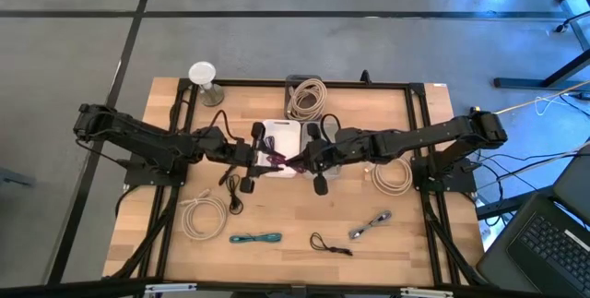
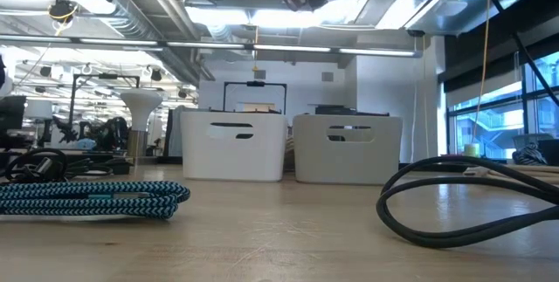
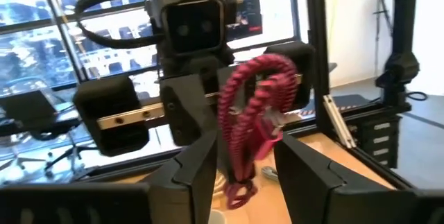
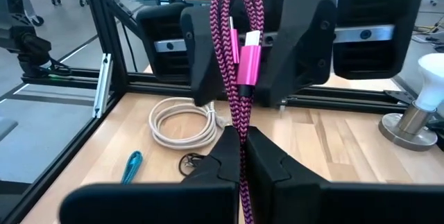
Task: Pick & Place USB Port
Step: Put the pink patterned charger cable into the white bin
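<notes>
Both arms meet above the middle of the counter (image 1: pixel 387 243), over the white bins (image 1: pixel 281 137) that stand toward its far edge. Between them hangs the magenta braided USB cable (image 4: pixel 239 50), folded into a loop with its pink plug (image 4: pixel 248 61) showing near the top.

The right gripper (image 4: pixel 241 151) has its fingers clenched on the cable's lower strands, so the loop stands upright and faces the other arm. The left gripper (image 3: pixel 243 158) sits on either side of the same bundle with its fingers released and a clear gap on each side. This looks like a handover in mid-air, or a regrip to get the plug end pointing the right way: one arm holds the cable steady while the other lines up around it.

Held this high, the cable clears the bins' rims and the other cables lying on the counter: a cream coil (image 4: pixel 184 123), a teal one (image 1: pixel 255 239) and black ones near the front edge.
</notes>
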